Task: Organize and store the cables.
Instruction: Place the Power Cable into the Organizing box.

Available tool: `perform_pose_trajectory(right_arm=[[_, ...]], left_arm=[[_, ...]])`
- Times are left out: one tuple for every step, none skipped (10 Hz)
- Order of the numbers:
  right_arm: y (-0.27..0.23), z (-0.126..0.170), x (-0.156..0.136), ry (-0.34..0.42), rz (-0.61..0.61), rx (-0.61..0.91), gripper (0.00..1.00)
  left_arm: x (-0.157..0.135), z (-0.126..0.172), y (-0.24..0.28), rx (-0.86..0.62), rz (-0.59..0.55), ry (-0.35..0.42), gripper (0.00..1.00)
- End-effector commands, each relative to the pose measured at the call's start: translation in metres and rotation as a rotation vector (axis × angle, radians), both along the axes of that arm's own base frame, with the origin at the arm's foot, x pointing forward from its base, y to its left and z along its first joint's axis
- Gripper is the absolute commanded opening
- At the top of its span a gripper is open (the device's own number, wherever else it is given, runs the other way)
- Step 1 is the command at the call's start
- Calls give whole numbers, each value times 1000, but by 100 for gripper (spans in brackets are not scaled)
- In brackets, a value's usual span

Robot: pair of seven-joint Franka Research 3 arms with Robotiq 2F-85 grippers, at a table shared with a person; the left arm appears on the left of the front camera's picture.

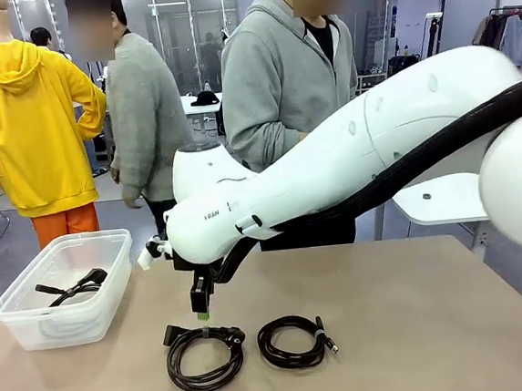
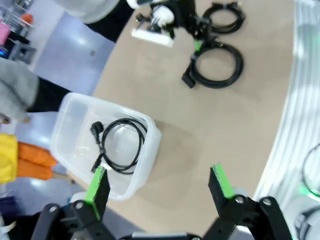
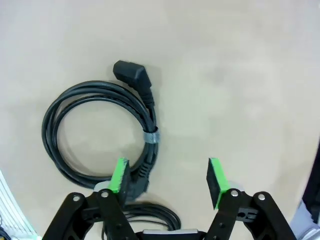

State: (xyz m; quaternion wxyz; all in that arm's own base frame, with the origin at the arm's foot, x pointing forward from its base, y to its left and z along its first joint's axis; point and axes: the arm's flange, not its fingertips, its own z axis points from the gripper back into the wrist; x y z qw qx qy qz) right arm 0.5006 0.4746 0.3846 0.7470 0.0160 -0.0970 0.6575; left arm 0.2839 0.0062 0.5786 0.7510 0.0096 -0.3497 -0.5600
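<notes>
Front view: R arm reaches across the middle, and the right gripper [image 1: 200, 307] hangs just above the beige table top [image 1: 419, 328]. It points down at the 12 o'clock edge of the thick black coiled power cable with the angled plug [image 1: 204, 383]. In R wrist view this gripper [image 3: 167, 172] has its jaws wide apart with nothing clamped. 1 green pad [image 3: 119, 175] is just beside the cord [image 3: 50, 125] at the coil's 5 o'clock, near its grey tie [image 3: 151, 136]; I cannot tell if it touches.

The 2nd, thinner black coiled cable [image 1: 292, 363] lies just beside the 1st, at its 3 o'clock, apart from it. Both are on the table, near its 6 o'clock edge.

The clear plastic box [image 1: 62, 327] stands at the table's 9 o'clock side. A 3rd black cable [image 1: 73, 290] lies inside on the bottom.

L wrist view: left gripper [image 2: 159, 177] is high above the table w/ jaws apart and empty. The box [image 2: 150, 155] is at its 10 o'clock, w/ the coil [image 2: 125, 121] inside.
</notes>
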Motion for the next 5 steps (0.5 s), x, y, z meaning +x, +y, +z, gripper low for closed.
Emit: perform_pose_trajectory(right_arm=[[-50, 33, -25, -31, -49, 101, 100], [-85, 57, -32, -40, -50, 148, 100], [-127, 76, -42, -60, -67, 213, 100], [-176, 94, -56, -70, -92, 259, 100], [-224, 107, -66, -93, -86, 332, 100]], left_arm=[[2, 8, -23, 64, -36, 29, 100], [8, 8, -39, 111, -66, 46, 100], [18, 5, -56, 148, -98, 64, 100], [29, 4, -76, 196, -121, 74, 100], [44, 3, -91, 217, -125, 96, 100]])
